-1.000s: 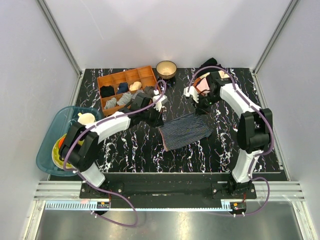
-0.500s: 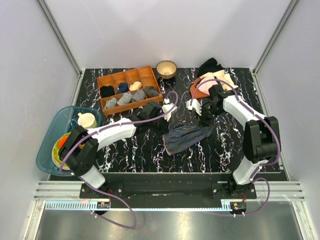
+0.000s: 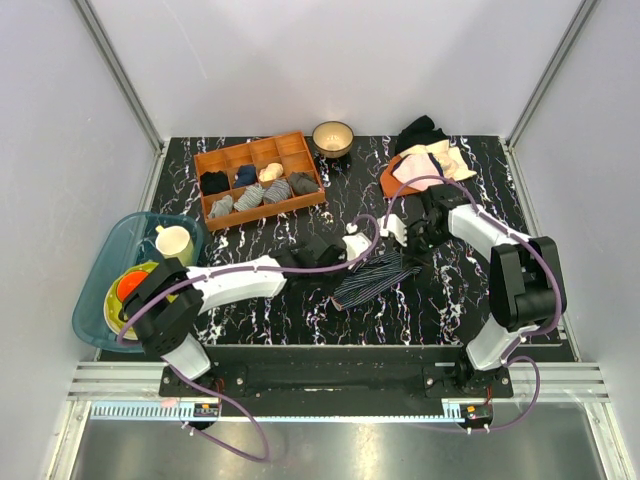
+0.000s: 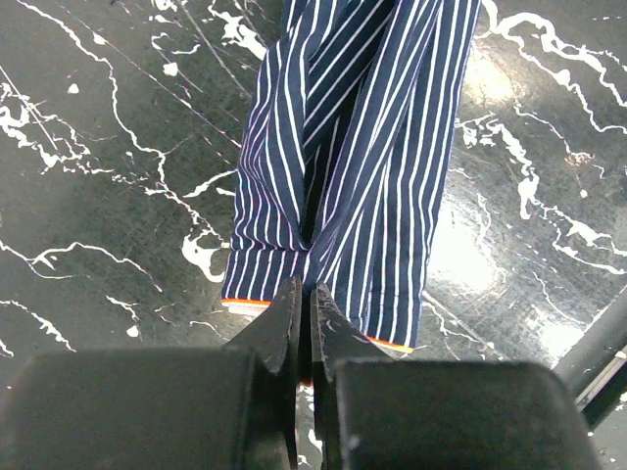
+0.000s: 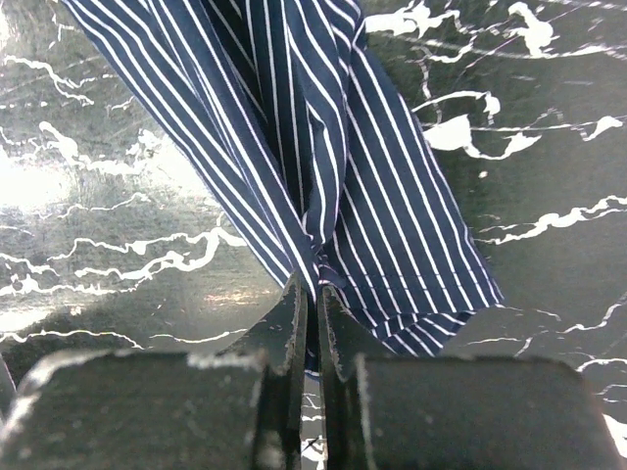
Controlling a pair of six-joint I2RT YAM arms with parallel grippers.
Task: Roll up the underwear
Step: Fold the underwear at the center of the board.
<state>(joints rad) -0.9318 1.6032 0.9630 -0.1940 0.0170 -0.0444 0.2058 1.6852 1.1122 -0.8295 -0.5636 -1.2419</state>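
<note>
The left tool (image 4: pixel 306 294) has its jaws pinched almost together on the orange-edged hem of the underwear (image 4: pixel 353 166), with cloth gathered between them. The right tool (image 5: pixel 312 289) is likewise closed on a gathered fold at the opposite end. Only the wrist views show these grips. The overhead view hides the fingertips but shows the garment as a narrow, crumpled strip near the middle of the marble surface (image 3: pixel 300 320), stretched between both tools. The compartment tray (image 3: pixel 300 205) stands well apart at rear left. One second earlier the garment lay wide and flat; both tools now sit nearer the front edge.
</note>
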